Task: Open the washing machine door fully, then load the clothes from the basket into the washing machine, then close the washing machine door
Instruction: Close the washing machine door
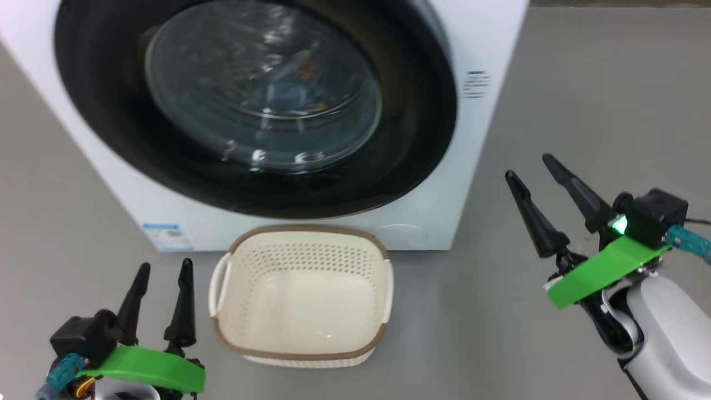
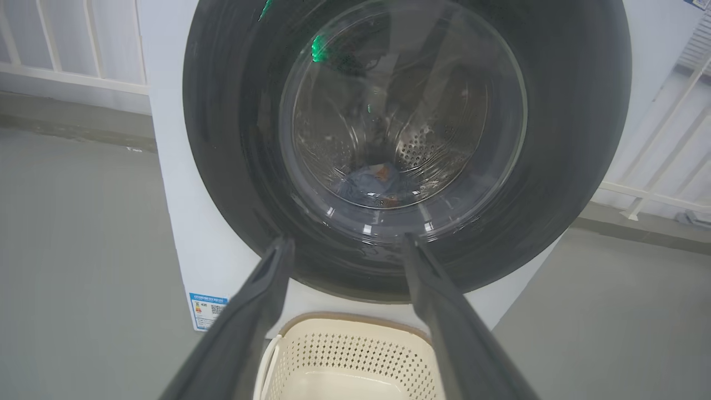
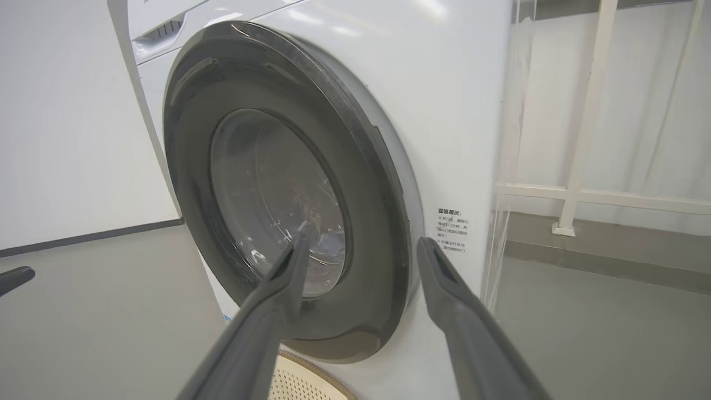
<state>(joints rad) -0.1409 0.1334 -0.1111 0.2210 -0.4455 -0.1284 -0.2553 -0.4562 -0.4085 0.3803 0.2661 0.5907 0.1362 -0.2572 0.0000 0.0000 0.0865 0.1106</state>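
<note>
washing machine [image 1: 489, 33]: one. door [image 1: 111, 111]: one. basket [image 1: 303, 232]: one. clothes [image 2: 369, 184]: one bundle. label sticker [image 1: 166, 236]: one. Grippers: two, left gripper [image 1: 165, 264], right gripper [image 1: 528, 166].

Glossy black-rimmed washing machine door [image 1: 261, 94] with clear glass, perforated steel drum [image 2: 427, 147], cream plastic basket [image 1: 303, 250]

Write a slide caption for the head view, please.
Washing machine door shut, clothes inside, basket empty, left gripper and right gripper open, holding nothing.

The left gripper [image 2: 345, 240] spreads its 2 fingers; between them the basket [image 2: 355, 355], beyond it the closed washing machine door [image 2: 222, 139].
</note>
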